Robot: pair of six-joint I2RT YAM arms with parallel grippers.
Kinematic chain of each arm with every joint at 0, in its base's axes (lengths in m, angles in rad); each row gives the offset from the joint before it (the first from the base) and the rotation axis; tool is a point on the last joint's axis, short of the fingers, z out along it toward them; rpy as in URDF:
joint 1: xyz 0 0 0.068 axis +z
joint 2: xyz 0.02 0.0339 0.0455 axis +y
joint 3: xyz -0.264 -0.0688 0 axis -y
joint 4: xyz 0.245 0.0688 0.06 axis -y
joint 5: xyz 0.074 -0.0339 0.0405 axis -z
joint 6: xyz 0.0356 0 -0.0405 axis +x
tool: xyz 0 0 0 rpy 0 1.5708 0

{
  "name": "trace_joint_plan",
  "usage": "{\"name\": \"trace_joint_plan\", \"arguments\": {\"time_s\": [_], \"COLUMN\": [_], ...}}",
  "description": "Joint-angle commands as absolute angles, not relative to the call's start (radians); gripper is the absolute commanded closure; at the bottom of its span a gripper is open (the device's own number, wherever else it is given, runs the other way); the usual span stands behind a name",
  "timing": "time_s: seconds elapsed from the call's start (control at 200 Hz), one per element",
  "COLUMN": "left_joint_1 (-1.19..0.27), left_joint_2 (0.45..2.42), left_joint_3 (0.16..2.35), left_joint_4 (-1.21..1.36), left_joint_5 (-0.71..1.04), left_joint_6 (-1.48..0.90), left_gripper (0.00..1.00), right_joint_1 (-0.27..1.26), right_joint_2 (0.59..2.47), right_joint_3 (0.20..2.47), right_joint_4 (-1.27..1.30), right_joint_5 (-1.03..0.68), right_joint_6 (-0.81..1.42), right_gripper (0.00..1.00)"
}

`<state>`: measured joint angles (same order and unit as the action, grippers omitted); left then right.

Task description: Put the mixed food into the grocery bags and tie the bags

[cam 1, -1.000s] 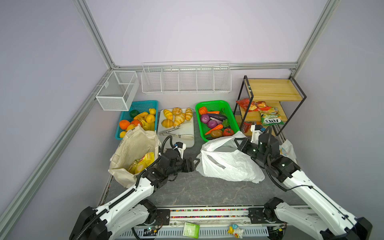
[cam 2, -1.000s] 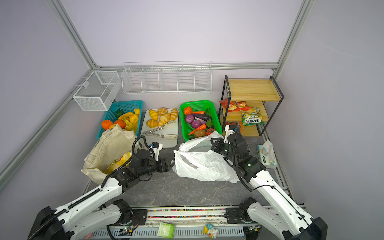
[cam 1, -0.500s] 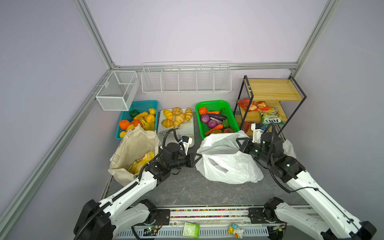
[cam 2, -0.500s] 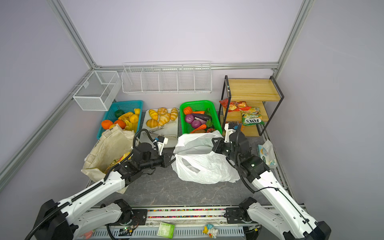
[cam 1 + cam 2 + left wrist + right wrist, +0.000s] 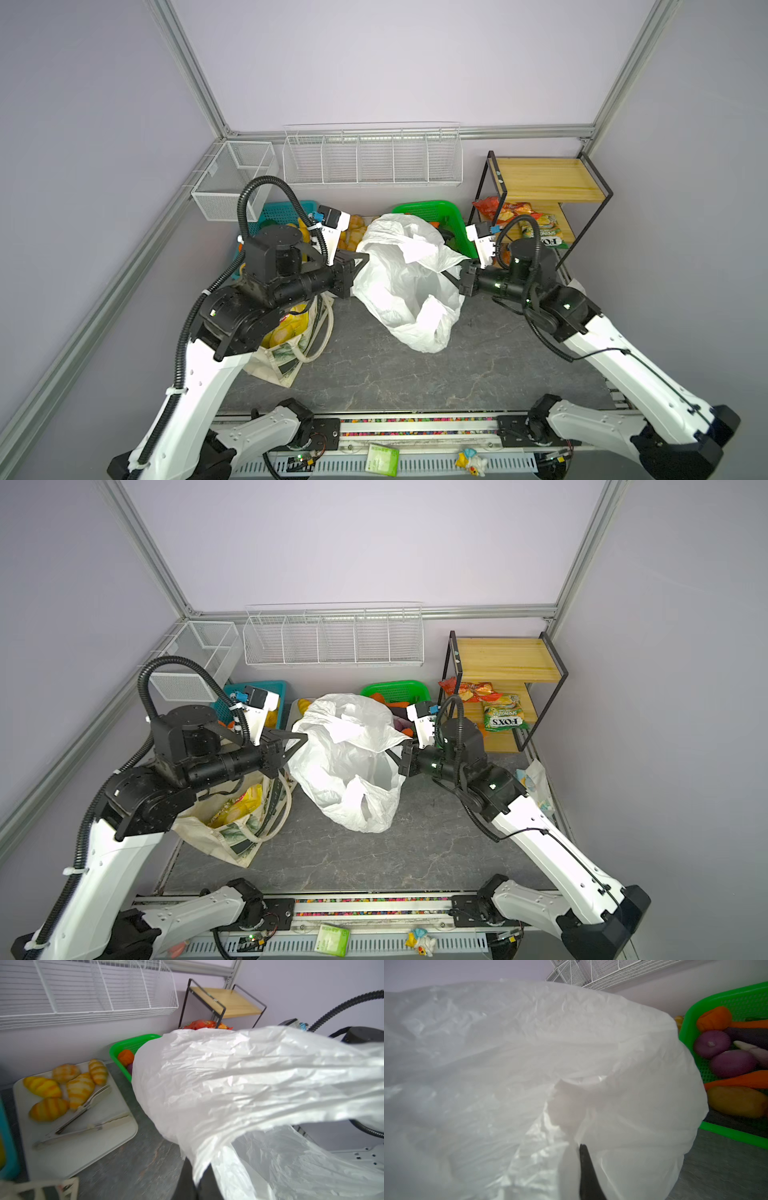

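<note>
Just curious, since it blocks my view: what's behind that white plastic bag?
A green basket of toy vegetables. Two purple onions, a carrot and a potato show past the edge of the bag; it covers the rest of the basket.

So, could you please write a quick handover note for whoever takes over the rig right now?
Left gripper: shut on one side of the white plastic bag.
Right gripper: shut on the opposite side; the bag is stretched open between them.
Canvas tote: on the left, yellow snack packets inside.
Purple onions, carrot, potato: in the green basket behind that bag.
Done: packets bagged. Left: load the vegetables, tie both bags.
</note>
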<state>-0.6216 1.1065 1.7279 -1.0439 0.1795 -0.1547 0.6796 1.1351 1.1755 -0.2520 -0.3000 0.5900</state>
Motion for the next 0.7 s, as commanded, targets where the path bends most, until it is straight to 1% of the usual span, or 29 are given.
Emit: {"name": "trace_joint_plan", "arguments": {"time_s": [0.0, 0.105, 0.255, 0.33, 0.43, 0.495, 0.535, 0.545, 0.62, 0.695], "left_joint_1": [-0.616, -0.616, -0.615, -0.615, -0.616, -0.615, -0.616, -0.615, -0.615, -0.616], "left_joint_2": [1.154, 1.186, 1.238, 1.28, 1.325, 1.343, 1.353, 1.355, 1.376, 1.398], "left_joint_3": [1.842, 1.891, 1.826, 1.786, 1.762, 1.751, 1.746, 1.746, 1.747, 1.761], "left_joint_4": [-1.387, -1.478, -1.496, -1.491, -1.458, -1.43, -1.414, -1.411, -1.39, -1.383], "left_joint_5": [0.057, 0.004, 0.009, 0.029, 0.038, 0.067, 0.081, 0.084, 0.099, 0.106], "left_joint_6": [-0.049, -0.026, 0.016, 0.037, 0.042, 0.047, 0.047, 0.048, 0.06, 0.073], "left_gripper": [1.0, 1.0, 1.0, 1.0, 1.0, 1.0, 1.0, 1.0, 1.0, 1.0], "right_joint_1": [0.741, 0.797, 0.839, 0.843, 0.843, 0.843, 0.843, 0.843, 0.842, 0.839], "right_joint_2": [1.19, 1.241, 1.293, 1.312, 1.307, 1.276, 1.253, 1.247, 1.225, 1.224], "right_joint_3": [1.127, 1.09, 1.021, 0.98, 0.941, 0.91, 0.892, 0.886, 0.885, 0.892], "right_joint_4": [-0.063, 0.027, 0.078, 0.086, 0.032, 0.013, 0.003, 0.003, 0.002, -0.016], "right_joint_5": [-0.33, -0.307, -0.231, -0.206, -0.127, -0.068, -0.024, -0.01, 0.038, 0.075], "right_joint_6": [0.698, 0.737, 0.726, 0.677, 0.527, 0.381, 0.3, 0.273, 0.164, 0.095], "right_gripper": [0.93, 0.93, 0.88, 0.85, 0.78, 0.7, 0.64, 0.61, 0.49, 0.41]}}
